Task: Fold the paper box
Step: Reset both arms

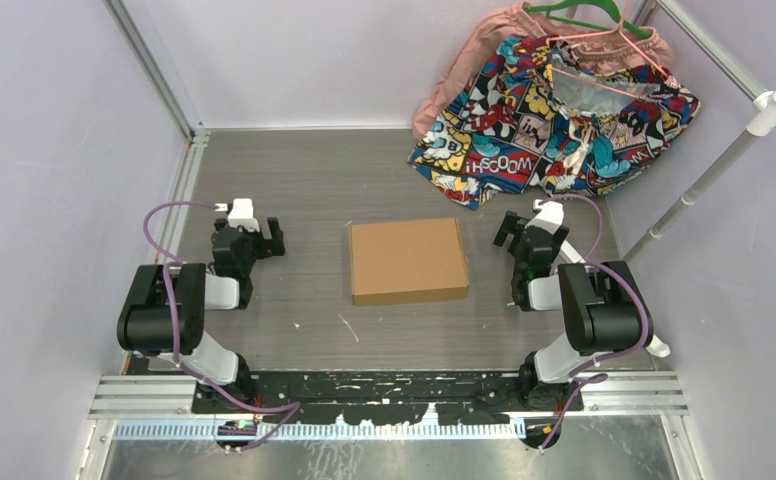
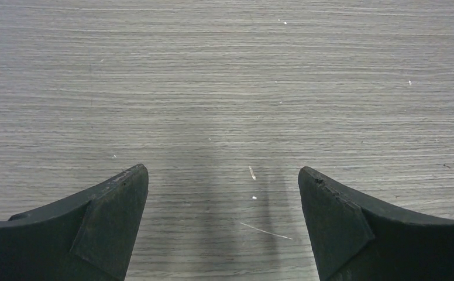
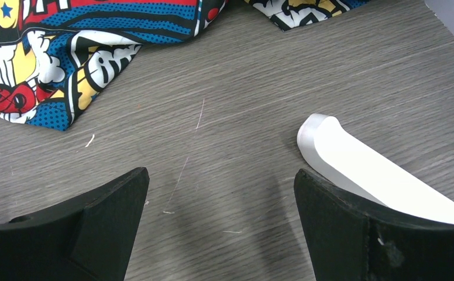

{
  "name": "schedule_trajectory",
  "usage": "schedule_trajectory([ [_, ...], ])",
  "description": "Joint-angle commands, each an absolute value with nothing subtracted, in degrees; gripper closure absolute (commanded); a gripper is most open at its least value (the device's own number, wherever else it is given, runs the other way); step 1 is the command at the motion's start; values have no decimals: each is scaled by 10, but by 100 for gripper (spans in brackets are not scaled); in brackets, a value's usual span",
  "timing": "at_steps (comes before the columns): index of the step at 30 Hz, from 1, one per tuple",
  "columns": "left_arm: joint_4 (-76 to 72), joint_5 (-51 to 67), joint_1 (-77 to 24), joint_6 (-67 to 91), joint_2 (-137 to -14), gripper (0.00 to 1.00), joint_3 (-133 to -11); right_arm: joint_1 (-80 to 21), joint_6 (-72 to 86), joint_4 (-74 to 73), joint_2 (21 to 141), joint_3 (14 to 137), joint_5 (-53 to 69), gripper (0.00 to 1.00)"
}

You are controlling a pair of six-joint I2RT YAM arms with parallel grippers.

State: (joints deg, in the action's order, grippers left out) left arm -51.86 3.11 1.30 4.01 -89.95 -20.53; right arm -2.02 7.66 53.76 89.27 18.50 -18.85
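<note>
The paper box (image 1: 408, 260) lies flat and closed-looking at the middle of the desk (image 1: 304, 190), between the two arms. The left fingers (image 2: 110, 225) and the right fingers (image 3: 105, 216) stand wide apart and hold nothing, each well apart from the box. We judge that any flap left is best pressed by one arm while the other steadies the far edge; whether the near flap is tucked we cannot tell. Nothing lies between fingers and box. The printed cloth (image 1: 554, 120) lies at the far right, and a white pipe (image 3: 359, 164) rests just beside the right fingers, so an outward swing there risks a knock.
</note>
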Motion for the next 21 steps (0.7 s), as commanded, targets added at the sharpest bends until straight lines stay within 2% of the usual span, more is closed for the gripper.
schedule_trajectory([
  [1,-532,37,15,32,-888,0,-212,-16,78,542,888,202,-187,0],
  [6,-533,37,15,32,-886,0,-211,-16,50,582,884,177,-125,0],
  [21,-530,47,15,28,-888,0,-214,-15,62,549,889,199,-147,0],
])
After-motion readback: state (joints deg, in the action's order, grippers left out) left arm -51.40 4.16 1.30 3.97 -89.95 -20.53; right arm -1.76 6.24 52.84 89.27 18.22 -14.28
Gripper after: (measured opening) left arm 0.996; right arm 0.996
